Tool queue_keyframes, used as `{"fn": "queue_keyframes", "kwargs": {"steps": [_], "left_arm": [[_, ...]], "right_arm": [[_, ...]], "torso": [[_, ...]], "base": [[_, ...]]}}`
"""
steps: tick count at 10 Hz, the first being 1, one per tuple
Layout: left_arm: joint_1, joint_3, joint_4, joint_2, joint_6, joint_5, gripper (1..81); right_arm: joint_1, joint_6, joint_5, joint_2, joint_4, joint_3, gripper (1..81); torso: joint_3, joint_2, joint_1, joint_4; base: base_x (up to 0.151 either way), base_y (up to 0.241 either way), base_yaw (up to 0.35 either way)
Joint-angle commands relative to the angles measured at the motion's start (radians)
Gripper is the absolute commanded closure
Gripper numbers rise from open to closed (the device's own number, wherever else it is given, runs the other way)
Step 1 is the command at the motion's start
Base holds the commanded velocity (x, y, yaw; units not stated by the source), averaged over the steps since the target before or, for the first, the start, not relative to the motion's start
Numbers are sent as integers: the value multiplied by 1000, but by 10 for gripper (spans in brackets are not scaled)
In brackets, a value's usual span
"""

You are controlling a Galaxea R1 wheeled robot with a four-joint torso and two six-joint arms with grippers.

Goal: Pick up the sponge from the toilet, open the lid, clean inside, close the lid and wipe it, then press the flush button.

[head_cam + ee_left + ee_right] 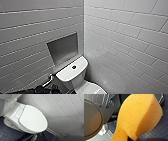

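Observation:
The orange sponge looms close in the right wrist view, pinched at its narrow end by my right gripper, which is shut on it. The white toilet stands in the corner of the tiled walls, with its round flush button on top of the tank. In the left wrist view the oval lid lies closed over the bowl. My left gripper hovers over it, open and holding nothing.
A recessed niche sits in the wall above the tank. A chrome fitting sticks out to the left of the toilet. Dark blue floor tiles surround the toilet's base. White tiled walls close in on both sides.

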Motion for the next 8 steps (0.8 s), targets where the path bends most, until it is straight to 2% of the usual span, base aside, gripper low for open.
{"fn": "queue_keyframes", "kwargs": {"steps": [1,3,5,7,8], "left_arm": [[-220,14,-96,-44,-8,151,10],[-288,14,-103,-33,-48,152,10],[-360,-4,-95,-10,-96,152,10],[-444,-64,-90,31,-152,160,10],[-486,-86,-87,50,-172,177,10]], "right_arm": [[13,1,-69,-24,-8,20,811],[15,-1,-58,-24,-8,20,811],[12,1,-55,-22,-8,14,811],[15,1,-55,-19,-8,12,811],[15,1,-55,-16,-8,12,811]], "torso": [[0,0,0,0],[0,0,0,0],[-52,0,1,0],[-76,0,1,0],[-105,0,1,0]], "base": [[0,0,0],[0,0,0],[0,0,0],[0,0,0],[0,0,0]]}}
